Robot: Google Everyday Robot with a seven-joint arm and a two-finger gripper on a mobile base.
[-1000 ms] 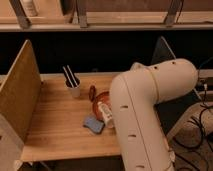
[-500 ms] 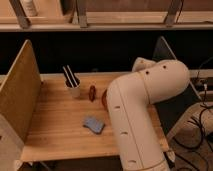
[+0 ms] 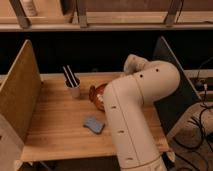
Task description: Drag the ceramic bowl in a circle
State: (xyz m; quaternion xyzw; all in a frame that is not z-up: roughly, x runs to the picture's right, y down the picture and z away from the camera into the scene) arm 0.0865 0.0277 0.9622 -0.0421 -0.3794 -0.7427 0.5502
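Observation:
The ceramic bowl (image 3: 98,95) is reddish-brown and glossy and sits near the middle of the wooden table (image 3: 55,125). Only its left part shows; the rest is behind my white arm (image 3: 135,110). The arm bends over the table from the right and comes down at the bowl. My gripper is hidden behind the arm's thick link, somewhere at the bowl. I cannot see whether it touches the bowl.
A white cup with black sticks (image 3: 74,89) stands just left of the bowl. A blue sponge (image 3: 93,124) lies in front of the bowl. A wooden side panel (image 3: 20,95) bounds the table's left, a dark panel (image 3: 172,62) its right. Cables (image 3: 202,115) hang at the right.
The arm has swung, its elbow moving left. The bowl, mostly uncovered a second ago, was nearly all hidden half a second ago and now shows its left part again.

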